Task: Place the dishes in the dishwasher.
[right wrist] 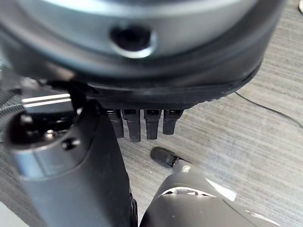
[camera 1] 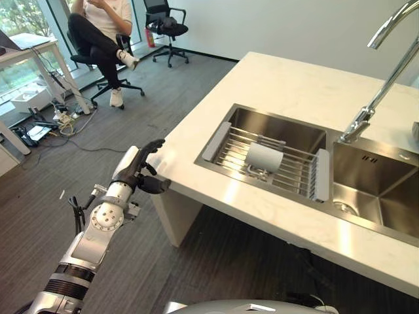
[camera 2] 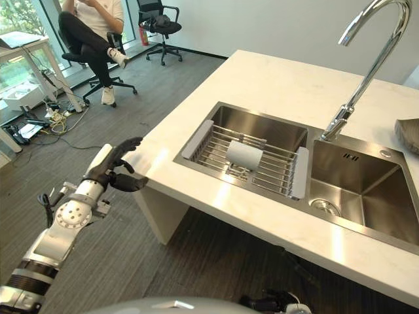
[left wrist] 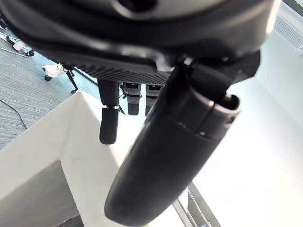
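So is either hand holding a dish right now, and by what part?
No, nothing is held. The left hand hovers open at the countertop's corner; the right hand hangs open over the floor. The cup lies untouched in the sink rack.

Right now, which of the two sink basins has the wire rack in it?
The left basin, nearer the left hand, holds the wire rack with a white cup lying sideways. The right basin, beside the faucet, has no rack.

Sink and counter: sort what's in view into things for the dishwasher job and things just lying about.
For the job:
- cup, on its side on the rack in the left sink basin
- left hand, open, at the counter corner
- right hand, open, above the floor

Lying about:
- faucet
- person on an office chair
- second office chair
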You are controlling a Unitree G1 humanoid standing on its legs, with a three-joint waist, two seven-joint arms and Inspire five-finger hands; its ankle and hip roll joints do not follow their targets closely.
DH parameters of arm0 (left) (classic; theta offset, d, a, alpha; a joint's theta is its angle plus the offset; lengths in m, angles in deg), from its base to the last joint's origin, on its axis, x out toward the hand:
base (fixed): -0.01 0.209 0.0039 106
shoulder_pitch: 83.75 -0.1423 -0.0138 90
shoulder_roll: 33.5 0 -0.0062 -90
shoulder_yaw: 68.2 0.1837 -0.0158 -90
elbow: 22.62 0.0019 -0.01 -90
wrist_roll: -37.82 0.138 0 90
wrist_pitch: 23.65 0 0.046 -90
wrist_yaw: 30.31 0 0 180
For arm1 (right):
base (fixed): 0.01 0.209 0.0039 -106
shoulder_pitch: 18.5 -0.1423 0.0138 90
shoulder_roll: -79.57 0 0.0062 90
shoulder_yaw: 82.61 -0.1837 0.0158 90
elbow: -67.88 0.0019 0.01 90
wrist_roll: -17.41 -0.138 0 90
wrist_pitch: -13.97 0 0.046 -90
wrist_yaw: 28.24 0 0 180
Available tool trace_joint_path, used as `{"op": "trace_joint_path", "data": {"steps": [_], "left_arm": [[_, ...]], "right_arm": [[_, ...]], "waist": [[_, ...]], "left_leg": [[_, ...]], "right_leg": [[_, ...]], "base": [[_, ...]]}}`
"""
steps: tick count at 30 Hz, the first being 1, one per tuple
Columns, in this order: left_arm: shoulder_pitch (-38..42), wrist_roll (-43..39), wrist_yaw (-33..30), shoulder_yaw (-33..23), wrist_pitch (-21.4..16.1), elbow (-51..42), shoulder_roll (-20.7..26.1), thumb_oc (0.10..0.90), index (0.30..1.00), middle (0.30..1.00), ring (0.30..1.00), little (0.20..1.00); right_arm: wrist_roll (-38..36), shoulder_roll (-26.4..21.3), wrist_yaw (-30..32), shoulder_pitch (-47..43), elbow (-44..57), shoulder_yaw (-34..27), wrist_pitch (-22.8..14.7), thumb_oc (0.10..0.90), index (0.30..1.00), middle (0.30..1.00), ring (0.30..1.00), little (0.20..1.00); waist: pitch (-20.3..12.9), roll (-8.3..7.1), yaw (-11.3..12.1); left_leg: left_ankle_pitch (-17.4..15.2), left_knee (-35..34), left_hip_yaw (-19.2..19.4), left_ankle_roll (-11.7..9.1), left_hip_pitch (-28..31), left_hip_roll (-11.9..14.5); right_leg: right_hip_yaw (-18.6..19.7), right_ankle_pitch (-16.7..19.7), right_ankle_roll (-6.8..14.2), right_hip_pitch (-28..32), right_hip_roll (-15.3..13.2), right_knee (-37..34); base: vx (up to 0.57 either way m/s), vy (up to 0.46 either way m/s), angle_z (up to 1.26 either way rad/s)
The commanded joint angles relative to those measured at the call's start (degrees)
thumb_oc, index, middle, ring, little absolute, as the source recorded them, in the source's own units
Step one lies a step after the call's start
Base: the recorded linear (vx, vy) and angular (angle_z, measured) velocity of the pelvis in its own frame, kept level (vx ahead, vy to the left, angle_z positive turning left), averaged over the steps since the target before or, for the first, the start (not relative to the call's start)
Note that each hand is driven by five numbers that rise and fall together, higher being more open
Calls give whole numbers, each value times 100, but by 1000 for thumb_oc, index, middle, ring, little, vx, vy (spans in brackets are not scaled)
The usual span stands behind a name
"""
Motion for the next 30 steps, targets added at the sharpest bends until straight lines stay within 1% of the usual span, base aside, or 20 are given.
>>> {"op": "trace_joint_path", "data": {"steps": [1, 4, 5, 7, 8, 10, 11, 12, 14, 18, 20, 24, 27, 29, 30], "left_arm": [[2153, -725, -39, 428, -958, -748, -814, 800, 900, 900, 900, 900], [2154, -725, -39, 429, -959, -746, -814, 800, 900, 900, 900, 900], [2192, -753, 8, 509, -968, -781, -828, 800, 900, 900, 900, 900], [2357, -513, 30, 677, -1038, -934, -732, 800, 900, 900, 900, 900], [2358, -512, 29, 678, -1038, -934, -731, 800, 900, 900, 900, 900], [2544, 1, 1, 830, -1144, -1080, -540, 800, 900, 900, 900, 900], [2882, 663, 9, 1168, -1239, -1160, -234, 800, 900, 900, 900, 900], [2894, 666, 4, 1179, -1243, -1149, -234, 800, 900, 900, 900, 900], [3021, 554, 26, 1375, -1250, -1107, -180, 800, 900, 900, 900, 900], [3077, 232, -8, 1559, -1206, -714, -442, 800, 900, 900, 900, 900], [3088, 198, -13, 1587, -1186, -604, -489, 800, 900, 900, 900, 900], [3463, 1062, -133, 1904, -1053, -23, -260, 800, 900, 900, 900, 900], [3569, 1272, -130, 2003, -1042, 129, -166, 800, 900, 900, 900, 900], [3686, 1523, -171, 2141, -984, 461, -80, 800, 900, 900, 900, 900], [3695, 1525, -178, 2149, -989, 473, -83, 800, 900, 900, 900, 900]], "right_arm": [[-84, -482, 98, 110, -167, 168, 31, 800, 900, 900, 900, 900], [-84, -482, 98, 110, -167, 167, 30, 800, 900, 900, 900, 900], [-98, -464, 91, 160, -240, 176, 33, 800, 900, 900, 900, 900], [-140, -419, 70, 282, -261, 199, 20, 800, 900, 900, 900, 900], [-140, -417, 71, 283, -261, 198, 20, 800, 900, 900, 900, 900], [-173, -405, 52, 336, -238, 223, -11, 800, 900, 900, 900, 900], [-201, -426, 30, 332, -204, 245, -41, 800, 900, 900, 900, 900], [-201, -421, 30, 331, -204, 240, -41, 800, 900, 900, 900, 900], [-203, -459, 76, 301, -204, 249, -50, 800, 900, 900, 900, 900], [-246, -501, 133, 263, -186, 277, -61, 800, 900, 900, 900, 900], [-261, -514, 142, 250, -171, 273, -57, 800, 900, 900, 900, 900], [-313, -566, 142, 244, -122, 279, -79, 800, 900, 900, 900, 900], [-308, -573, 134, 258, -129, 269, -80, 800, 900, 900, 900, 900], [-259, -589, 130, 287, -164, 300, -75, 800, 900, 900, 900, 900], [-259, -587, 131, 287, -165, 298, -75, 800, 900, 900, 900, 900]], "waist": [[-415, 327, -616], [-414, 328, -615], [-422, 351, -642], [-418, 384, -715], [-415, 384, -714], [-418, 404, -787], [-406, 423, -866], [-401, 419, -859], [-393, 434, -900], [-421, 458, -945], [-427, 456, -962], [-419, 475, -1053], [-410, 476, -1063], [-399, 471, -1102], [-398, 469, -1098]], "left_leg": [[22, 1, 234, -737, -458, 929], [21, 1, 234, -738, -457, 931], [39, 1, 251, -756, -441, 962], [42, 1, 284, -790, -416, 1017], [42, 1, 285, -791, -413, 1018], [35, 1, 320, -807, -404, 1035], [34, 1, 363, -813, -387, 1037], [33, 1, 365, -813, -384, 1037], [31, 1, 415, -813, -374, 1033], [6, 1, 476, -804, -344, 1033], [0, 1, 497, -804, -334, 1036], [-44, 1, 590, -795, -287, 1034], [-56, 1, 618, -793, -278, 1029], [-74, 1, 666, -795, -264, 1030], [-74, 1, 667, -795, -264, 1030]], "right_leg": [[-276, -763, 275, 221, 24, 92], [-276, -763, 274, 222, 26, 92], [-260, -796, 240, 242, 79, 92], [-261, -846, 207, 278, 140, 92], [-261, -847, 207, 281, 141, 92], [-229, -863, 199, 289, 161, 92], [-193, -861, 200, 288, 181, 92], [-191, -861, 199, 290, 181, 92], [-178, -850, 210, 274, 188, 92], [-121, -845, 211, 269, 188, 92], [-101, -842, 210, 268, 189, 92], [-42, -823, 217, 263, 187, 92], [-30, -810, 223, 257, 192, 92], [-10, -790, 234, 242, 191, 92], [-8, -790, 234, 241, 190, 92]], "base": [[16, -67, 2], [9, -24, -2], [16, -61, -27], [9, -65, -47], [7, -26, -43], [11, -8, -37], [3, -4, -31], [-7, 1, -27], [-13, -1, -19], [1, -1, -9], [0, 0, 0], [1, 7, -4], [6, 12, -12], [4, 12, -3], [0, 0, 0]]}}
